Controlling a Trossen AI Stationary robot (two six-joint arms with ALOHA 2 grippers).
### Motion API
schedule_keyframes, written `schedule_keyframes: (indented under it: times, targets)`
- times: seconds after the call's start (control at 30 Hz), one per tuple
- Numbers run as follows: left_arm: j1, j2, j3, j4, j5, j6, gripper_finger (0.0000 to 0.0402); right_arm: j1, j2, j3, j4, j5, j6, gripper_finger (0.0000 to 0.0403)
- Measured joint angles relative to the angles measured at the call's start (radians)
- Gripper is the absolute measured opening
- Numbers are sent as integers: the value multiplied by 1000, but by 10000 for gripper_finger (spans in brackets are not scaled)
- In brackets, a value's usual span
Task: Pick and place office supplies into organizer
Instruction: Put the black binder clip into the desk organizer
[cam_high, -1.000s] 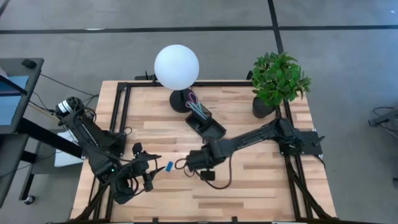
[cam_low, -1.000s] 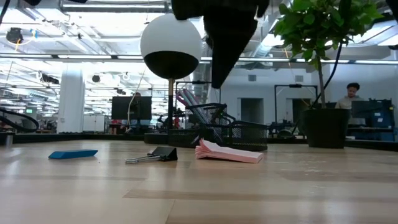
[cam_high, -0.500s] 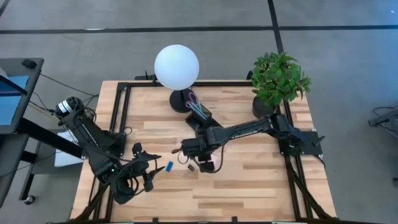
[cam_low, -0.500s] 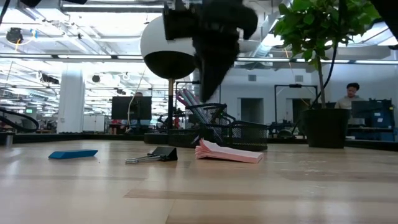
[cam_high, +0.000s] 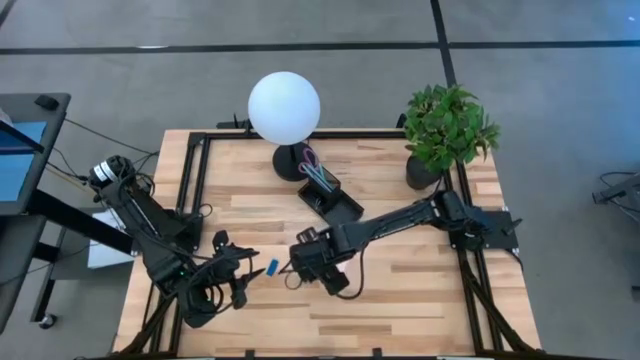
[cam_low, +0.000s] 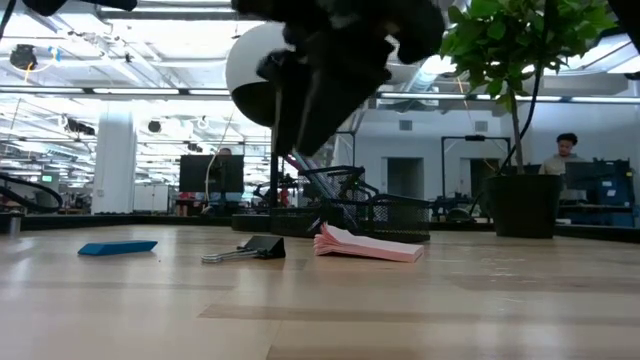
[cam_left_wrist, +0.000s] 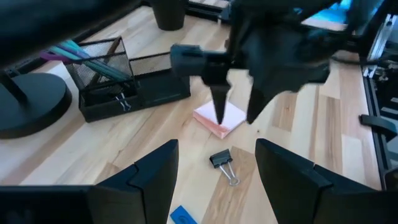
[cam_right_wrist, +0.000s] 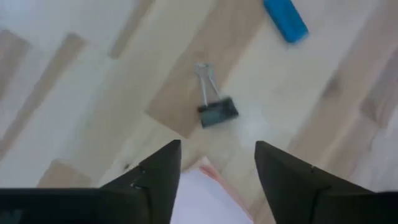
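1. The office supplies are seen partly loose on the wooden table (cam_high: 420, 290) and partly stowed: pens (cam_left_wrist: 84, 56) stand tilted in the taller cup section of the black organizer (cam_high: 330, 197), which sits near the table's middle, just in front of the lamp base (cam_left_wrist: 28, 102).
2. At the table's left front, the left gripper (cam_high: 243, 272) is held raised with its fingers spread apart; nothing is gripped between them.
3. Just beside it, the blue block (cam_low: 118, 247) is lying flat on the wood.
4. The black clip (cam_right_wrist: 214, 109) is found next, between the blue block and the pink sticky-note pad (cam_left_wrist: 219, 117), its wire handles pointing away from the pad.
5. Above the pad and clip, the right gripper (cam_left_wrist: 236, 112) is pointed downward with its fingers parted and empty.
6. At the far right corner, a potted plant (cam_high: 445, 130) is placed, well apart from the supplies.
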Motion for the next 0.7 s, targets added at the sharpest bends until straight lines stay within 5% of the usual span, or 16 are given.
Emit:
schedule_keyframes:
  times: [0.37, 0.7]
  targets:
    - [1, 0, 0, 4, 18, -16, 210, 7, 97, 5, 115, -3, -170, 230]
    - [1, 0, 0, -6, 67, -40, 210, -45, 111, 1, 129, -52, -158, 230]
